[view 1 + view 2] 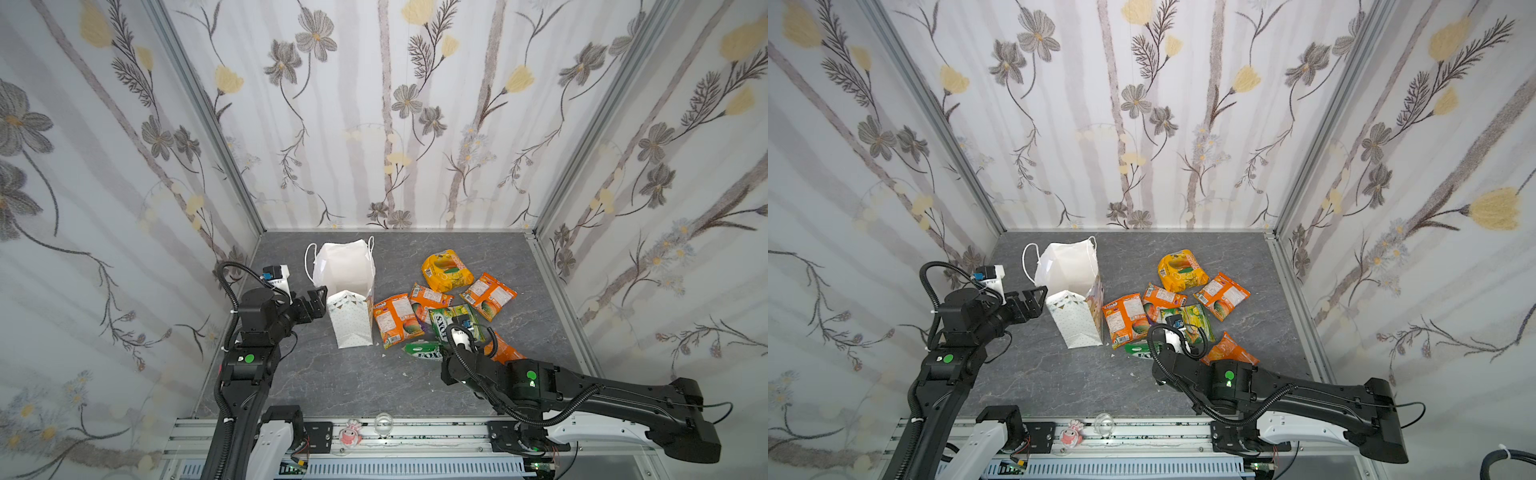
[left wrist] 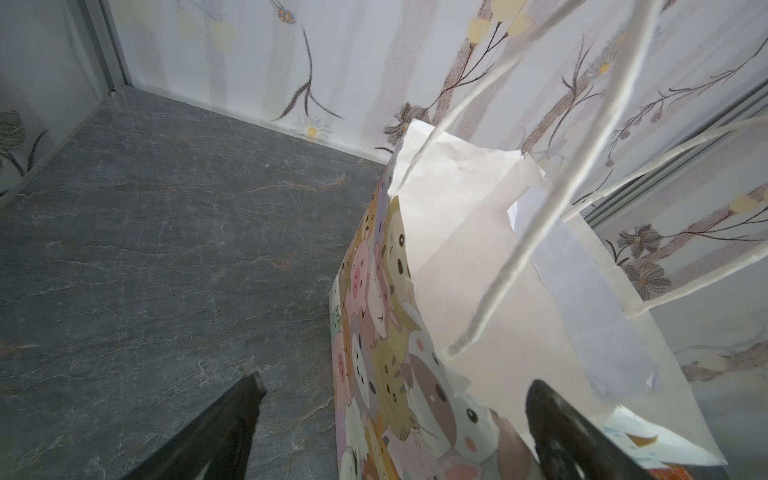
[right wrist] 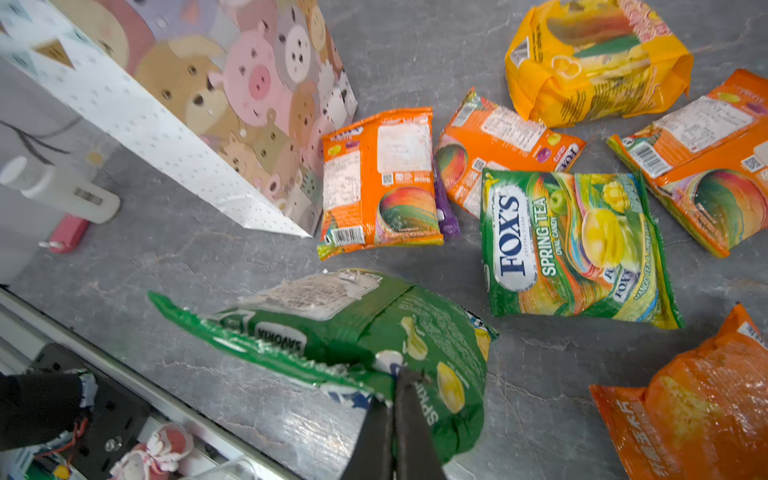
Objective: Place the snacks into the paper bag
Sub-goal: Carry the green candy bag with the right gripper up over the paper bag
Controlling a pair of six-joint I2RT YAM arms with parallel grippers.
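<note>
The left claw (image 1: 316,300) stands spread at the rim of the paper bag (image 1: 351,320). Right of the bag, the right claw (image 3: 397,390) pinches a green packet (image 3: 353,328) by one edge. Such a thin hold might slip, or the packet could snag the rim.

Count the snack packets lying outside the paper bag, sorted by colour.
Orange packets: 4
Green packets: 2
Yellow puffy packet: 1
Purple packet, mostly under an orange one: 1
Total: 8
</note>
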